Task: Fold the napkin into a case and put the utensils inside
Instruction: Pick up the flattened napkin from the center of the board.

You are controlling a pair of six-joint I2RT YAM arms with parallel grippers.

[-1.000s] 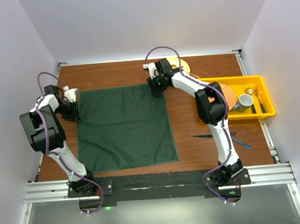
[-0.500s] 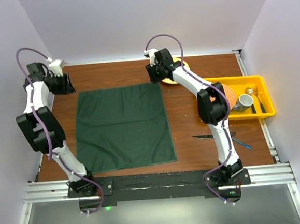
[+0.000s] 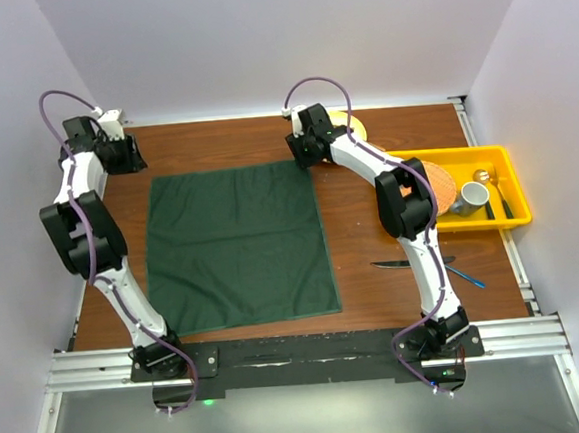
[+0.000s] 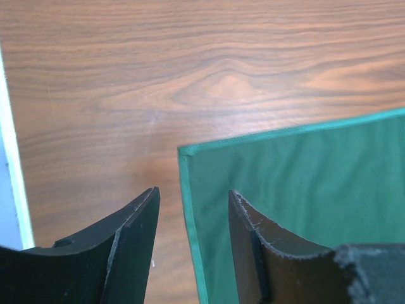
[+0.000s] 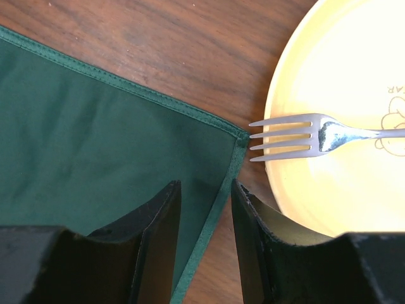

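The napkin (image 3: 237,246) lies flat and unfolded, in one layer, on the wooden worktop (image 3: 357,251), in the left and middle part of it. Its edges are nearly straight and no corner is turned over.

The left hand (image 4: 193,192) hangs over the napkin's far left corner, at 11 o'clock of the cloth. Its fingers are apart and hold nothing. In the left wrist view the corner and the hem lie on the wood below the gap between them.

The right hand (image 5: 205,183) hangs over the far right corner, at 1 o'clock of the cloth. Its fingers are also apart and empty, and the hem runs below the gap.

Just beside this corner, toward 2 o'clock, is a yellow plate (image 5: 342,76) with a metal fork (image 5: 297,136) on it. The tines reach over the rim toward the corner.

The knife (image 3: 409,263) and the blue fork (image 3: 467,279) lie on the bare wood at 4 o'clock of the napkin, apart from it.

A yellow tray (image 3: 491,224) is at 3 o'clock, with a white cup (image 3: 472,197) inside.
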